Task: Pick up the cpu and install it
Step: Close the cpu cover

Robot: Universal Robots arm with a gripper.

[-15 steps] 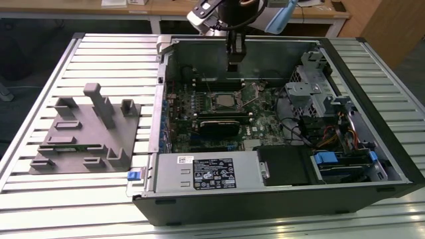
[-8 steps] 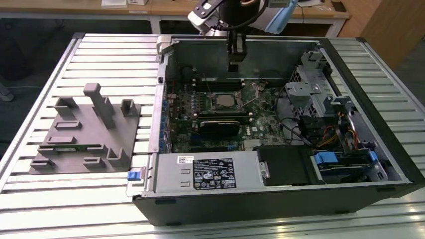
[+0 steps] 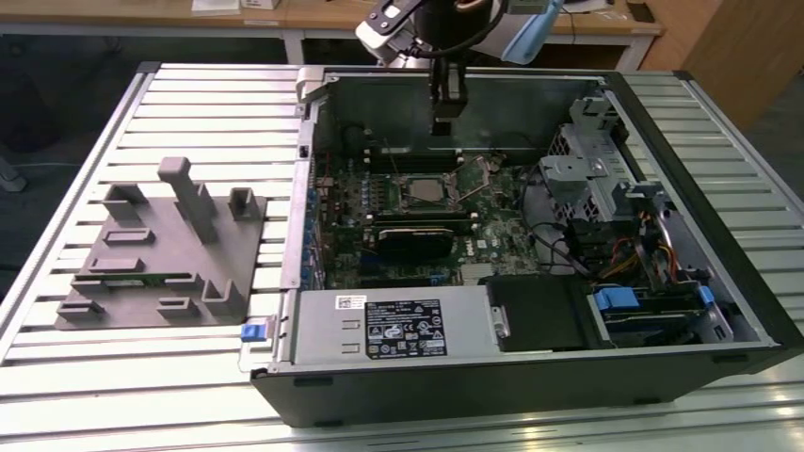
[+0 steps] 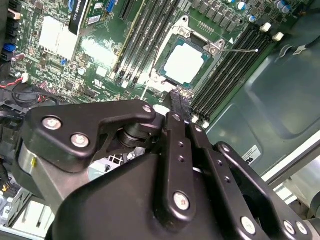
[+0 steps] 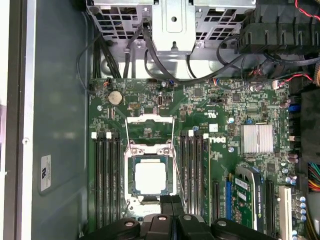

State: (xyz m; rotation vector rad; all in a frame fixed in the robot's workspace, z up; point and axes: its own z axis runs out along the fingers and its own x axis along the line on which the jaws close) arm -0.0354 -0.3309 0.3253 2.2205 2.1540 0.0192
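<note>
Centrally, cpu point(image 5: 150, 177): seated in motherboard socket point(image 5: 129, 172), load frame point(image 5: 150, 120) flipped open
Gripper point(image 3: 443, 127): fingers closed together, empty, at cpu's 12 o'clock, exterior view
Surroundings: memory slots point(image 3: 427, 219) at 12 and 6 o'clock; grey fixture point(image 3: 164, 254) well apart at 9

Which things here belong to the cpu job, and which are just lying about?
Job: cpu, sitting in its socket on the green board; hand close by it.
Lying about: grey fixture; labelled box.
</note>
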